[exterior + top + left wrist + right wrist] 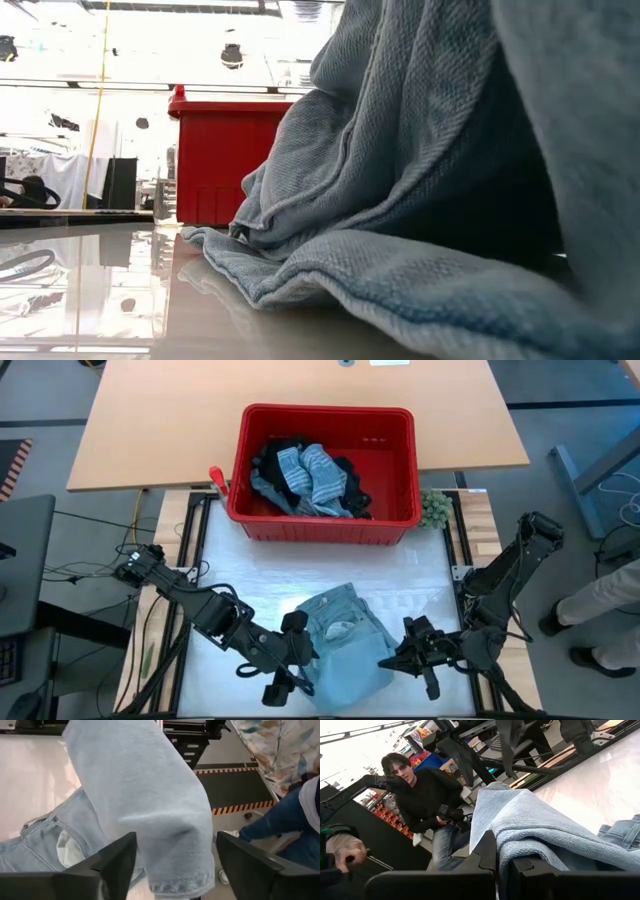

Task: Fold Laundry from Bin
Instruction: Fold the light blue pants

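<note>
A pair of light blue jeans (345, 630), part of the laundry, lies bunched at the table's near middle and fills the low view (420, 180). My left gripper (295, 660) is at its left side, open. One jeans leg (150, 795) runs between the fingers, hem (180, 885) nearest them. My right gripper (400, 655) is at the jeans' right side, shut on them. The red bin (330, 408) stands at the far middle with several more garments (310, 478) inside. My left gripper (176, 840) stands open around the jeans leg near its hem; I cannot tell whether a finger touches the cloth. My right gripper (501, 852) pinches a raised fold of the jeans (520, 845) between its two fingers, coming about level from the table's right. The cloth drapes away from the fingers, and the rest of the jeans lies on the table.
A green fuzzy lump (434, 510) lies by the bin's right near corner. One person (420, 795) sits beyond the table's near edge; another person (610, 600) is at the right. Bare tabletop (250, 575) lies between the bin and the jeans.
</note>
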Action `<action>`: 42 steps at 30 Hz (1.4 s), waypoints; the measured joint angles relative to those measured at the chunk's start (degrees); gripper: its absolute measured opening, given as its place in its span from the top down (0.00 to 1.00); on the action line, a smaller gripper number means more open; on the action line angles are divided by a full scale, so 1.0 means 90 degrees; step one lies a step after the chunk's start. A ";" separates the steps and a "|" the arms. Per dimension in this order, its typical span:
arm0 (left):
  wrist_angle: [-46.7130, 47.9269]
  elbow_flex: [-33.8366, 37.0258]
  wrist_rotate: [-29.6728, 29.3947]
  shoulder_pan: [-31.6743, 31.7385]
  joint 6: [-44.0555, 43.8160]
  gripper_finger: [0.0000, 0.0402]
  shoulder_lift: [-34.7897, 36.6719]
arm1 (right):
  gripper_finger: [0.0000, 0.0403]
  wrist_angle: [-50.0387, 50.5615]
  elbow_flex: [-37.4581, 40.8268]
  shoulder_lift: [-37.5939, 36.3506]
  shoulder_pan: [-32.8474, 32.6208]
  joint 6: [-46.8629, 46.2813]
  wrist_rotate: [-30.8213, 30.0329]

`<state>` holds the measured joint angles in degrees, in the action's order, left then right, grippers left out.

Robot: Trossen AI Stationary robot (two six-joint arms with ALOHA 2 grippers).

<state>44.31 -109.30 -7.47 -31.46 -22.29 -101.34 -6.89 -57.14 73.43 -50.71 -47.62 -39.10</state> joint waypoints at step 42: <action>-0.1213 0.1012 0.0153 0.0099 -0.1905 0.91 -0.0324 | 0.92 -0.0867 0.0002 -0.0029 0.0294 0.0297 0.0162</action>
<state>33.40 -100.19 -6.10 -30.57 -39.43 -104.26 -14.70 -57.12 73.17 -48.06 -44.94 -37.64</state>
